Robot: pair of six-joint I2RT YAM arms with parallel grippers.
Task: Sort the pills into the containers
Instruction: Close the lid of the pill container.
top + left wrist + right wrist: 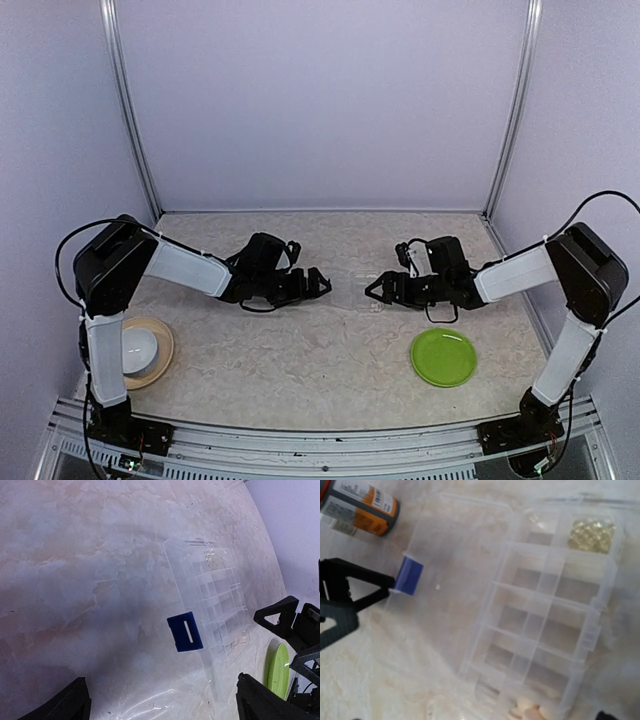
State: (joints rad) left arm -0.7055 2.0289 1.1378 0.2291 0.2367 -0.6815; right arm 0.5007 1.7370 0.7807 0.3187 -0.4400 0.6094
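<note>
Table (300,370) has the open clear organizer box (357,286) in the middle, right between both claws; left gripper (318,283) and right gripper (375,290) are spread wide, holding nothing; bottle (362,507) sits past the box lid on the left arm's side, so left's nearer; yellow capsules (591,532) and tan pills (527,710) are at opposite ends of the box.

Orange-labelled bottle (362,507) standing upright beside organizer lid (465,570)

Clear box (520,625), blue latch (409,576); golden pills (592,532); orange-labelled bottle (362,510); green plate (443,357)
</note>
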